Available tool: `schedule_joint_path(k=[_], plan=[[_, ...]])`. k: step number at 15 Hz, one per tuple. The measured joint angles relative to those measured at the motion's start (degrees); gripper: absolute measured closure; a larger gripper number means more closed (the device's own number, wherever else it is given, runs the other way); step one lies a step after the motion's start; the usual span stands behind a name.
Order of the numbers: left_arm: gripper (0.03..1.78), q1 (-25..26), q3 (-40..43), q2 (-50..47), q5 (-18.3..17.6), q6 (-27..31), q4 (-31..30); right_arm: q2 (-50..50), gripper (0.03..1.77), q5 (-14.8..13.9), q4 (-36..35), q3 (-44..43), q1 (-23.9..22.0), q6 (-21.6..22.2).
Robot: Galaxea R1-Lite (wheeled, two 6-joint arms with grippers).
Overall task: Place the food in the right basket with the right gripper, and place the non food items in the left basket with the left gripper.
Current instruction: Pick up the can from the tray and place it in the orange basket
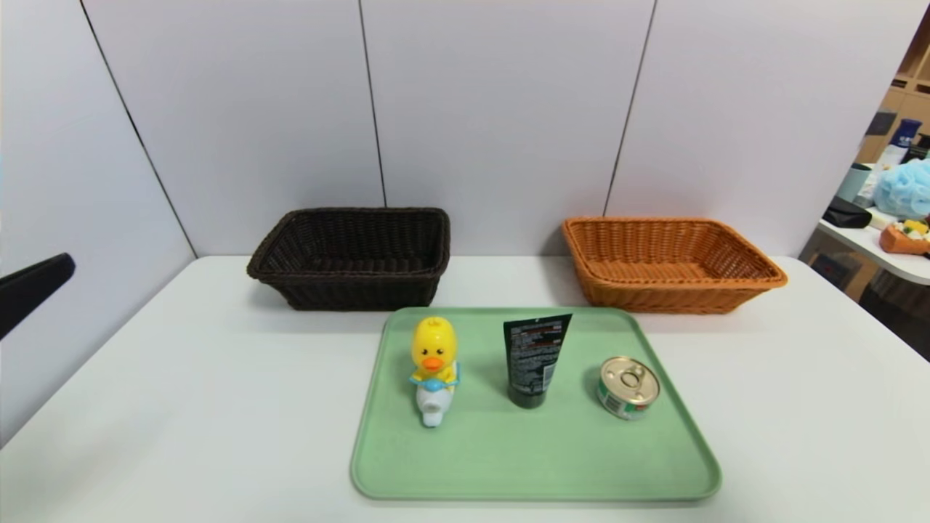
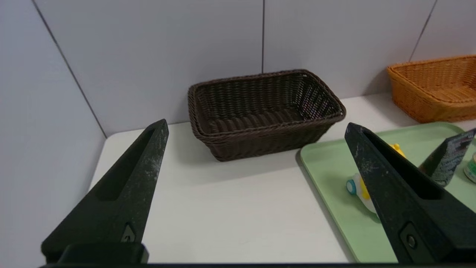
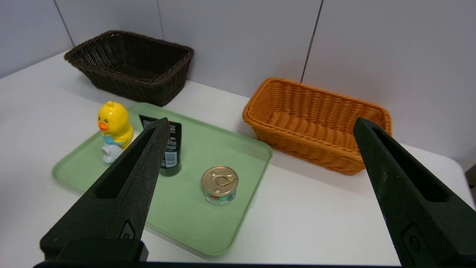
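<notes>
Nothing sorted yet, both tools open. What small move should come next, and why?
Probably bring the right tool down over the tin can: it stands alone on the green tray, near the orange basket, and both baskets look empty.

light: bright, even | shadows: soft, beside left basket (image 1: 349, 256) | blur: slight overall softness

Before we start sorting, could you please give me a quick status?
Both grippers open, left and right, holding nothing. Duck, tube, can on tray. Both baskets empty. Nothing in the way.
</notes>
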Motion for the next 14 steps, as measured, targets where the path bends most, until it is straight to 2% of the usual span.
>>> schedule_joint_path(k=[4,9,11,14], plan=[[0.12,-0.44,1.23,5.42,-4.96,-0.28,-0.11,8.17,0.1,1.0,-1.49,7.89,3.67,0.45],[0.12,-3.75,3.24,11.8,-5.51,-0.61,-1.35,16.26,0.1,1.0,-7.49,18.91,10.12,0.5],[0.12,-4.24,4.82,14.8,-5.1,-0.69,-4.89,19.99,0.1,1.02,-11.26,21.11,11.72,0.52],[0.12,-4.57,8.0,19.46,-3.25,-0.69,-14.67,27.38,0.1,0.89,-22.24,24.13,12.65,0.39]])
